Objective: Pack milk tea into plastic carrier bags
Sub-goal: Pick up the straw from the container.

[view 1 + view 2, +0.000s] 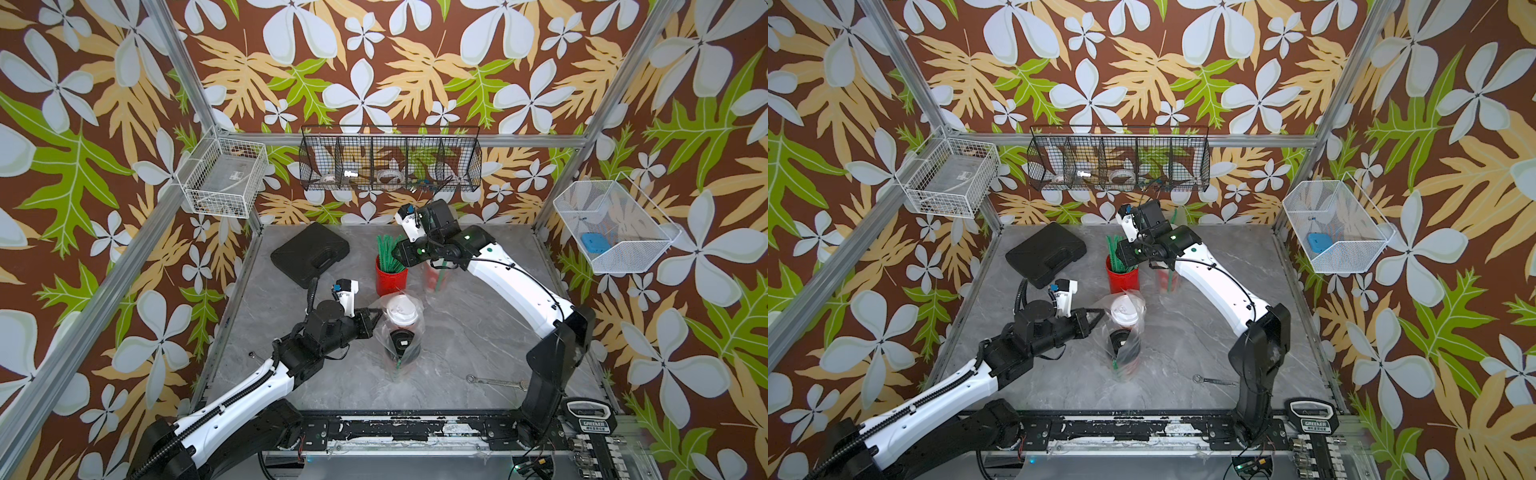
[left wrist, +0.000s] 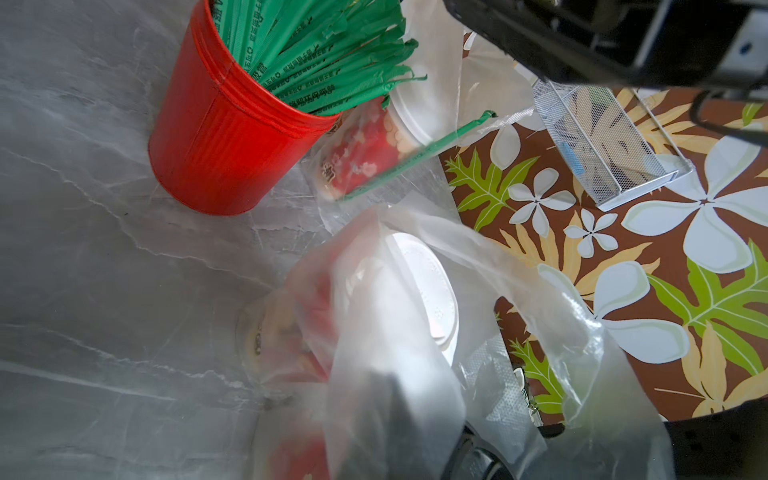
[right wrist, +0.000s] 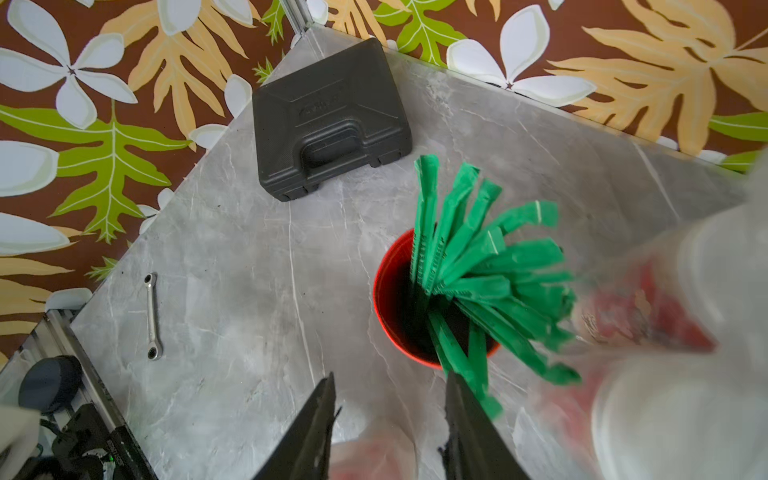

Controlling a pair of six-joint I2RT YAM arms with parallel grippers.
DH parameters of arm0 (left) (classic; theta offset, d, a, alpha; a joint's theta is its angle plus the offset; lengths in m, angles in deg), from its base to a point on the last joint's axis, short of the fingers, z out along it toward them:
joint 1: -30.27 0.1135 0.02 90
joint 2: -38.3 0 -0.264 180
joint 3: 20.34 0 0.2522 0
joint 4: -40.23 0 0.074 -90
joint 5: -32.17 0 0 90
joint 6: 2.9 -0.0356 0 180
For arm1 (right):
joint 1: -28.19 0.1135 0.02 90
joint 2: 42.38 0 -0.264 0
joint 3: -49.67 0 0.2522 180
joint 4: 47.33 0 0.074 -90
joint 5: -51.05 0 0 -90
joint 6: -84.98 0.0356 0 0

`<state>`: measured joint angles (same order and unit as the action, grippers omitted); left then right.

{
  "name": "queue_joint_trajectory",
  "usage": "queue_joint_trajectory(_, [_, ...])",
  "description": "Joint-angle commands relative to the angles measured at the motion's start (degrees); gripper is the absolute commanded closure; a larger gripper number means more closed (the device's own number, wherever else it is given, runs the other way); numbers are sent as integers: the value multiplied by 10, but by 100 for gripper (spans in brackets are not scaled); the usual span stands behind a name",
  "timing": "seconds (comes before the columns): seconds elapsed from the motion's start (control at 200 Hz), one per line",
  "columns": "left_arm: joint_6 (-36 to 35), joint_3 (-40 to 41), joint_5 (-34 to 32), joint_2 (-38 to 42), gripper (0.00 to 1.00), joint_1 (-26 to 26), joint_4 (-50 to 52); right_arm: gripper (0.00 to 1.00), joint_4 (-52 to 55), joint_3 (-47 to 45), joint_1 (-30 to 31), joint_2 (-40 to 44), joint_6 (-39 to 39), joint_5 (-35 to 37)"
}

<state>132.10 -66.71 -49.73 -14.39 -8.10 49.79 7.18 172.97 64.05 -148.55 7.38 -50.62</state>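
Red straw pot point(image 1: 390, 279) stands beside far bag point(image 1: 436, 277).

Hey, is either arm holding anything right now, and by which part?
The left gripper is shut on the near plastic bag, pinching its top edge beside the white-lidded cup. The right gripper has open, empty jaws.

A black case point(image 1: 309, 252) lies at the worktop's point(image 1: 457, 353) far left corner, a red pot point(image 1: 390, 283) of green straws point(image 1: 387, 253) near it, a wrench point(image 1: 494, 382) by the front edge.
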Motion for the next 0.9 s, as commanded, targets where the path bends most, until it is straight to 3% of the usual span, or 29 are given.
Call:
queue_joint_trajectory(0.0, [4, -3, -5, -1, 100, 0, 7, 58, -17, 39, -1, -41, 3, -31])
queue_joint_trajectory(0.43, [4, -10, -5, -24, 100, 0, 7, 60, -36, 157, -1, -193, -3, -17])
queue_joint_trajectory(0.891, [9, -11, -7, -29, 100, 0, 7, 61, -60, 185, -1, -240, 4, -19])
